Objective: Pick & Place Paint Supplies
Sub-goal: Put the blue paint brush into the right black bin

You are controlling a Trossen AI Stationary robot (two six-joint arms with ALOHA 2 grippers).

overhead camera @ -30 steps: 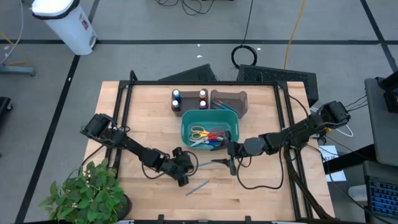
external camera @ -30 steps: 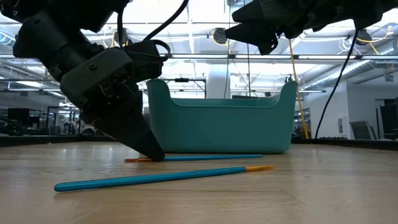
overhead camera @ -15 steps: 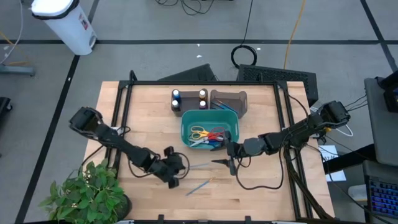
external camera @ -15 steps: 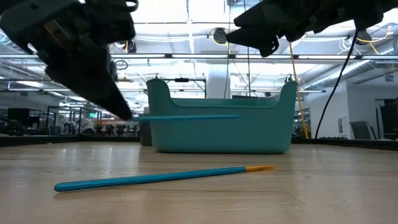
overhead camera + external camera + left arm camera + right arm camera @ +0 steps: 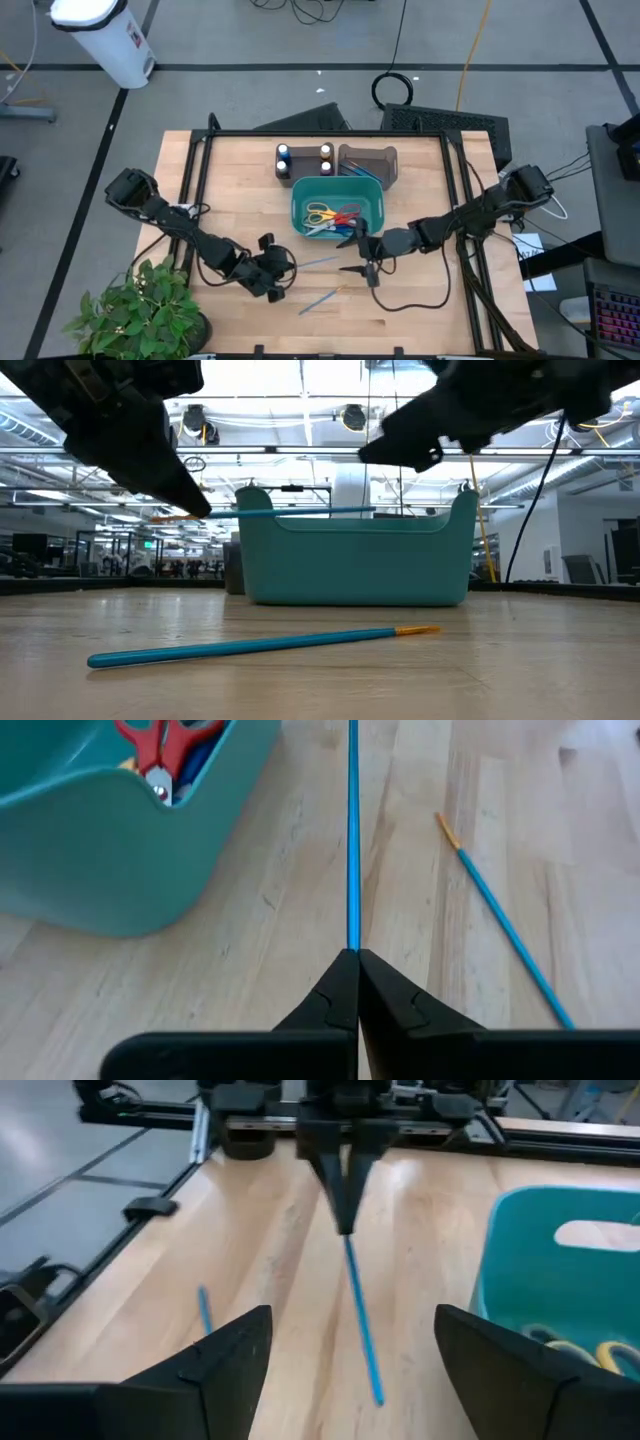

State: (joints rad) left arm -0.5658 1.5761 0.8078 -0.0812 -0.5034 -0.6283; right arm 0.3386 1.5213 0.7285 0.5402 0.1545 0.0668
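A thin blue paintbrush (image 5: 352, 830) is held level above the desk (image 5: 240, 190), grasped at 1 end by the clenched fingers of the left gripper (image 5: 356, 970). Just beside its free end, the right gripper (image 5: 358, 252) is spread wide, near the teal bin (image 5: 304, 190). A 2nd blue paintbrush (image 5: 250, 645) lies on the desk.

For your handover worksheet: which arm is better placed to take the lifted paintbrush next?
Right. Its open end effector faces the free end of the blue paintbrush, which the left end effector holds shut, raised beside the teal bin.
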